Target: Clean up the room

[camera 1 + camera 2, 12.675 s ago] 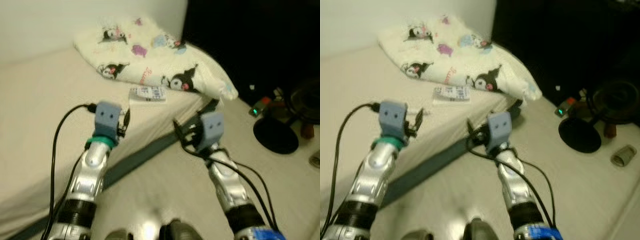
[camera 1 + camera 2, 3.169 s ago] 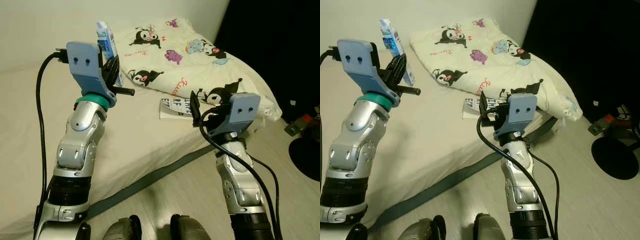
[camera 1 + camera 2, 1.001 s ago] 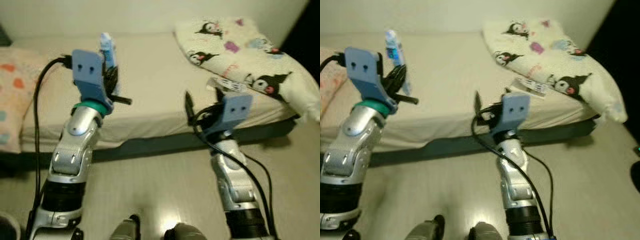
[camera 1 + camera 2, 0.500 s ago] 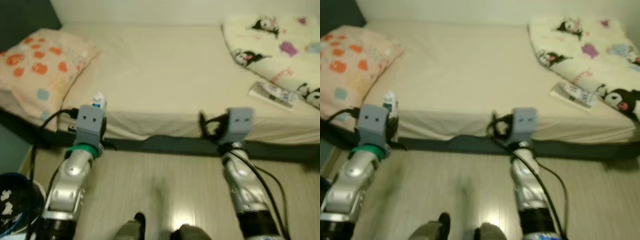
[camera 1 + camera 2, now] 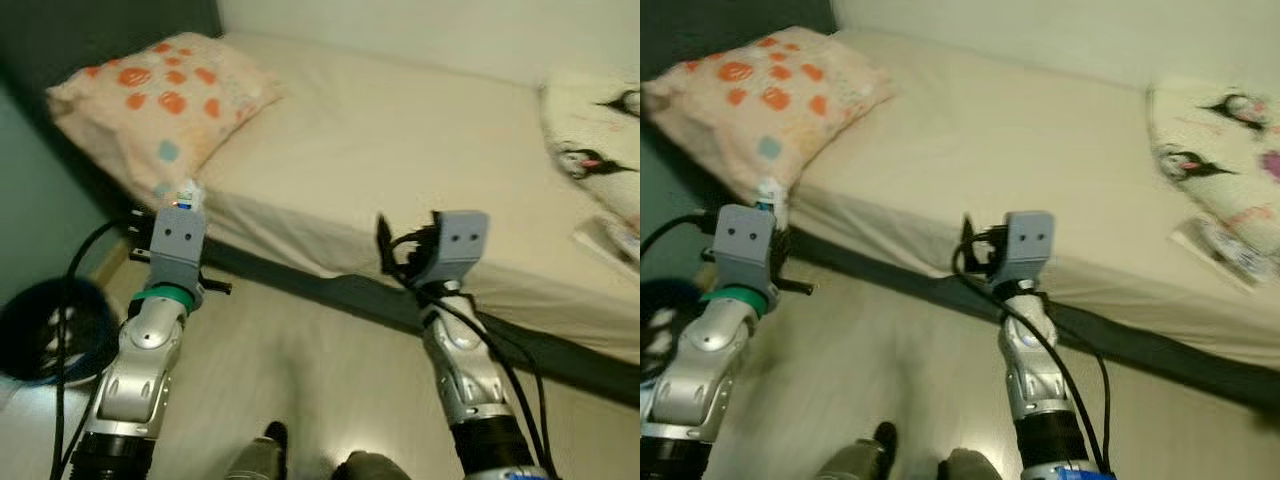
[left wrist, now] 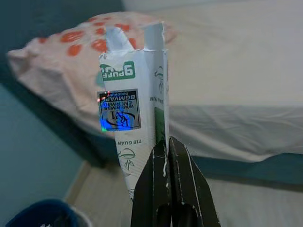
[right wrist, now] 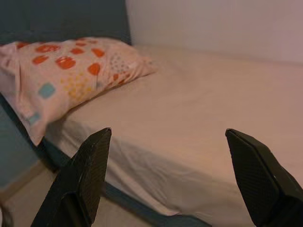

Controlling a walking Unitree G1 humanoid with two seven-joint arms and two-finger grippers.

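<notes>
- Our left gripper (image 6: 166, 156) pinches the lower edge of a small white-and-green paper carton (image 6: 135, 101), held above the floor beside the bed (image 5: 400, 140).
- We judge it light, thin-walled and easily crushed; the flat lower panel suits a gentle hold.
- Our right gripper (image 7: 170, 175) is spread wide, carrying nothing.
- A dark blue round bin (image 5: 45, 330) stands near the left arm, with bare floor between.

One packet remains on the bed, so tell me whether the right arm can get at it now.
Probably not yet: the packet lies far off to the right on the bed, while the right gripper, jaws open, hangs over the floor.
</notes>
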